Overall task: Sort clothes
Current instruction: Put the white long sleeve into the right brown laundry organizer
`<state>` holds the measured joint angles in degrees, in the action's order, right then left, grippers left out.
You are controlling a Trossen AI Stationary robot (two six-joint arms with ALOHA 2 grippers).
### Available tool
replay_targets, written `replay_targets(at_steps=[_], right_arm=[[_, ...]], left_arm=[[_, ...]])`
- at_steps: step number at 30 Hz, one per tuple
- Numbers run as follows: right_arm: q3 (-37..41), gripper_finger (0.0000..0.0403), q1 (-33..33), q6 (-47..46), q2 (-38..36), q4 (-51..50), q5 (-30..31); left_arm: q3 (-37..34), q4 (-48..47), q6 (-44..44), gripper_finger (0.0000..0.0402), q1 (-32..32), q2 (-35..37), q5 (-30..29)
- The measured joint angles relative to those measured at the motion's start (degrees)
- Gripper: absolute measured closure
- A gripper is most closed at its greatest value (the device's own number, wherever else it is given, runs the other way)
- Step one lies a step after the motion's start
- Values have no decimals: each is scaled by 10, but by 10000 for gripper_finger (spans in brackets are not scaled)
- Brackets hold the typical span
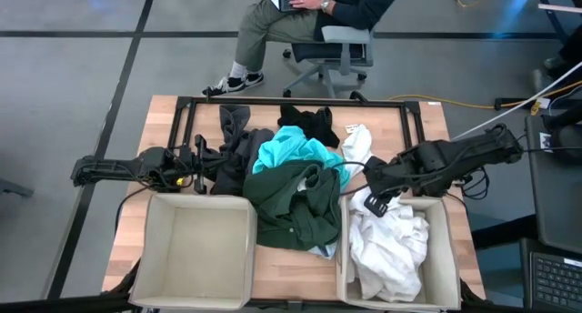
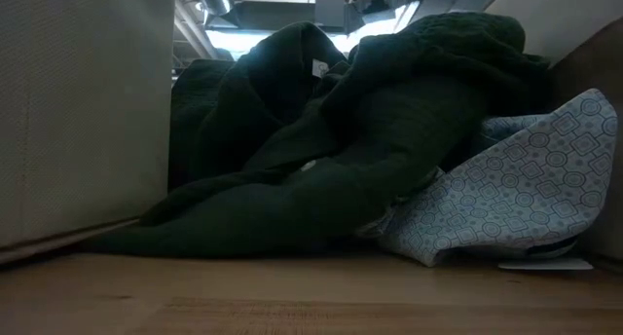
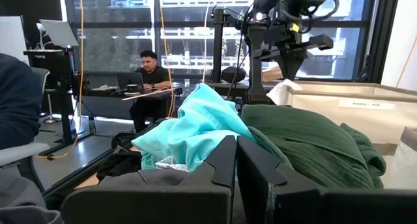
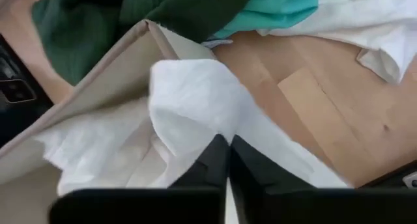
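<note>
- Right gripper hangs over the far rim of the right bin, fingers pressed together and pinching a fold of the white garment; the rest of that cloth lies heaped inside the bin.
- Left gripper is raised near the worktop's left edge, fingers pressed together with nothing visibly between them, just beside the dark grey garment.
- Dark green garment lies bunched between the two bins at the worktop's middle, over a pale blue patterned one.
- Turquoise garment lies just beyond the green one, touching it.
- Black garment lies near the far edge; another white piece lies beside it.
- Left bin stands at the near left corner.
- Person sits on a chair beyond the far edge.
</note>
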<state>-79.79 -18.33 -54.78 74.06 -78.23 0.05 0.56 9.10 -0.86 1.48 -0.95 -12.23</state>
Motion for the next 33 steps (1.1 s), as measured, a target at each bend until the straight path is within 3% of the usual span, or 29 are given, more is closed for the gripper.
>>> replay_targets(at_steps=[7,15,25,33], right_arm=[[-61,391,0,-15,0,-16,18],[-83,393,-16,-119,0,10,-35],[-45,391,-136,-274,43,40,-39],[48,391,-194,-298,110,68,-6]], left_arm=[[0,0,0,396,0,0,0],[0,0,4,396,0,0,0],[0,-2,4,396,0,0,0],[0,-3,2,396,0,0,0]])
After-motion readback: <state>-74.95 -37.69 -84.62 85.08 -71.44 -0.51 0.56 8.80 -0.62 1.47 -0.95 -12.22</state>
